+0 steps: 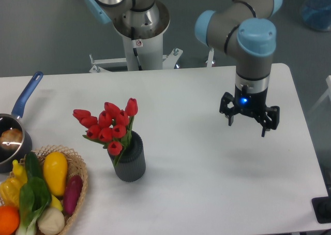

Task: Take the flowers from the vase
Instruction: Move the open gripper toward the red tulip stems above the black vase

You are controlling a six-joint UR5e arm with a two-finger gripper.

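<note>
Because the flowers point(108, 125) stand left of my hand point(249, 122) in this view, with bare white table point(196, 157) between, the coming move is mostly a sideways reach toward them. They are red tulip buds bunched in the mouth of the dark ribbed vase point(130, 162), leaning up and to the left, so their stems run at a tilt rather than straight up. The vase sits upright on the table, just right of the wicker basket point(80, 165) of vegetables. My hand hangs above the table on the right, well apart from the bunch, fingers spread and pointing down, holding nothing. I judge the buds sit about level in frame with my fingertips.
</note>
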